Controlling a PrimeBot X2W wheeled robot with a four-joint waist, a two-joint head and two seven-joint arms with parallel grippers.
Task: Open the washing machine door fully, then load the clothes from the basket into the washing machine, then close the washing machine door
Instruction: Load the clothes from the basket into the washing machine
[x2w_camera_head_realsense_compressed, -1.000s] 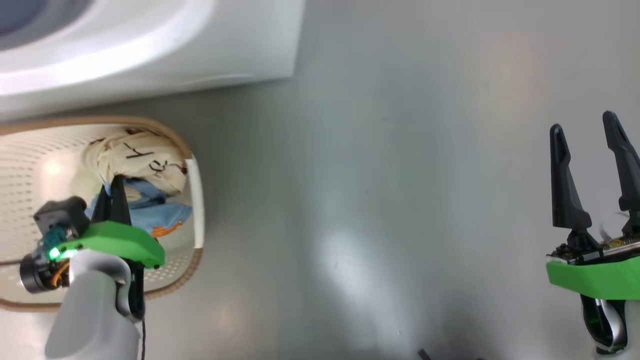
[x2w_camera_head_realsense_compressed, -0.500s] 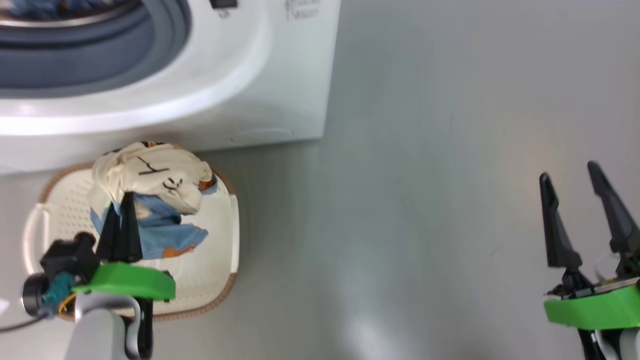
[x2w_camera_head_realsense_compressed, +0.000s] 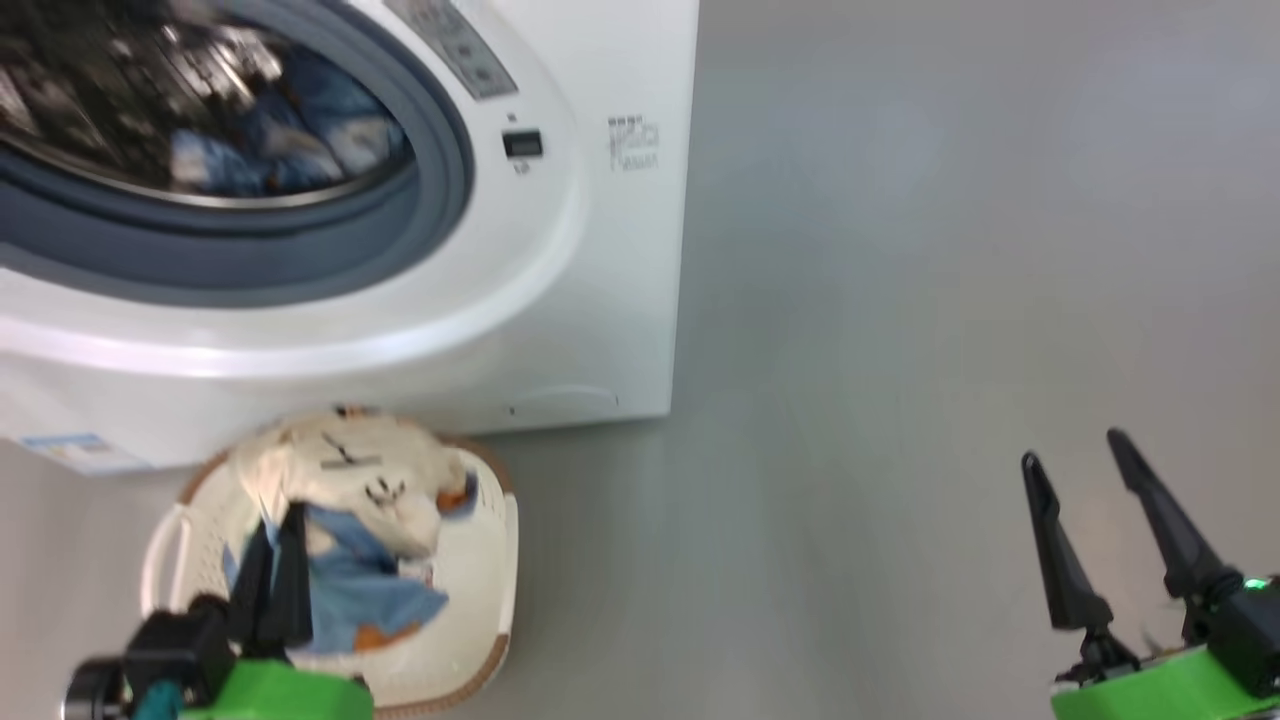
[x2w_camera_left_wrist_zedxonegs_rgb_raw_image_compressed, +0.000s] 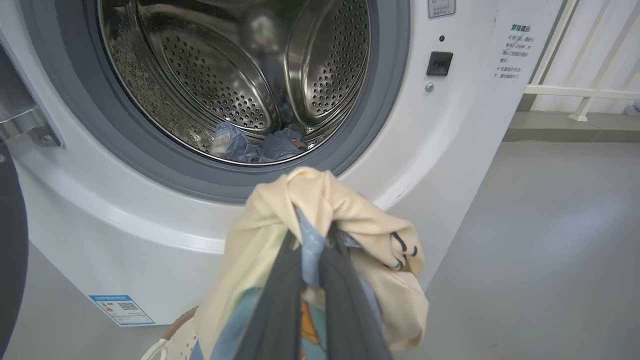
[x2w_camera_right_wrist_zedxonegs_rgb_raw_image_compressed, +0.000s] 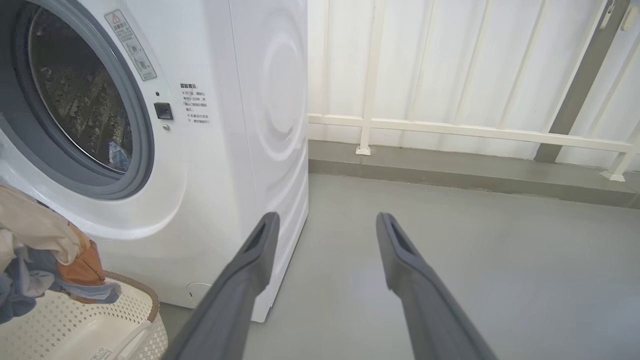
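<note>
Clothes (x2w_camera_head_realsense_compressed: 350, 520) pinched in left gripper (x2w_camera_left_wrist_zedxonegs_rgb_raw_image_compressed: 314, 240), hanging above basket (x2w_camera_head_realsense_compressed: 500, 560), 7 o'clock in head view. Loading step in hand. Next: carry toward 11 o'clock into drum (x2w_camera_left_wrist_zedxonegs_rgb_raw_image_compressed: 225, 75), release. Right gripper (x2w_camera_head_realsense_compressed: 1072, 448) spread, idle, 4 o'clock.

Soft, even daylight fills the laundry corner, bright and without hard shadows. The head view is smeared by blur: the washing machine (x2w_camera_head_realsense_compressed: 600, 250), the clothes (x2w_camera_head_realsense_compressed: 350, 480) and the basket (x2w_camera_head_realsense_compressed: 500, 580) all lose their edges, and the grey floor (x2w_camera_head_realsense_compressed: 900, 300) carries a pale sheen. The left wrist view is crisp on the steel drum (x2w_camera_left_wrist_zedxonegs_rgb_raw_image_compressed: 215, 90), which throws back sharp glints, while the left tool (x2w_camera_left_wrist_zedxonegs_rgb_raw_image_compressed: 314, 245), close to the lens, goes soft. Wide-angle distortion bows the railing (x2w_camera_right_wrist_zedxonegs_rgb_raw_image_compressed: 450, 131) in the right wrist view; a faint shadow hugs the machine's foot.
</note>
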